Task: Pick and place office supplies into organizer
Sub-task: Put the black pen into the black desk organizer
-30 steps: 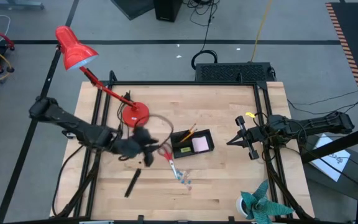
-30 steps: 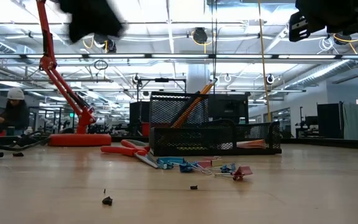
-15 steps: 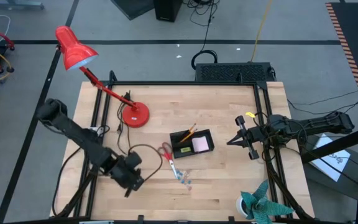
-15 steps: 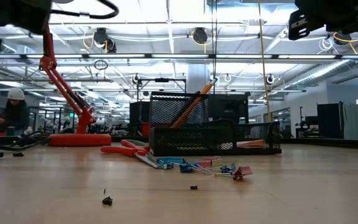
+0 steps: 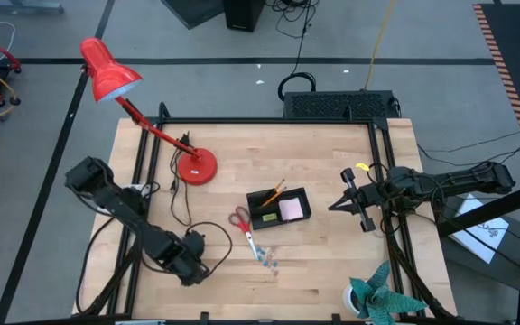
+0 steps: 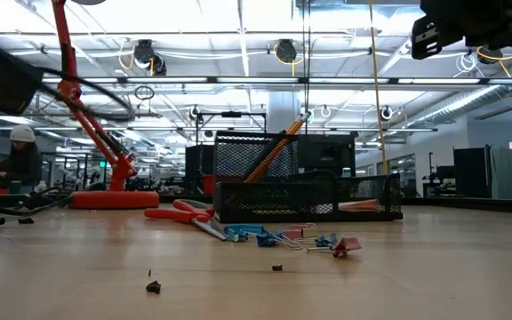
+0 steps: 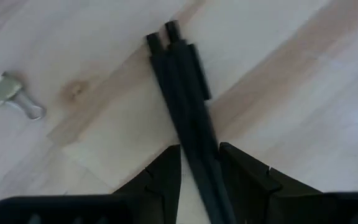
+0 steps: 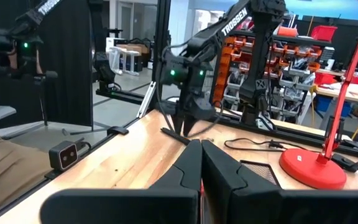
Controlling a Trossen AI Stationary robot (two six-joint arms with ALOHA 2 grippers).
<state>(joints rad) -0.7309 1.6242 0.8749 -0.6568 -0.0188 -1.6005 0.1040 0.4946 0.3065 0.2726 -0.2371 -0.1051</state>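
Dark pens (image 7: 182,99) lie flat on the table (image 5: 332,271) between the parted fingers of the left gripper (image 7: 199,163), ungrasped. Right gripper (image 8: 201,163) hovers pressed together, holding nothing.

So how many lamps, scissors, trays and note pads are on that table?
Lamp: 1
Scissors: 1
Tray: 1
Note pad: 1
Total: 4
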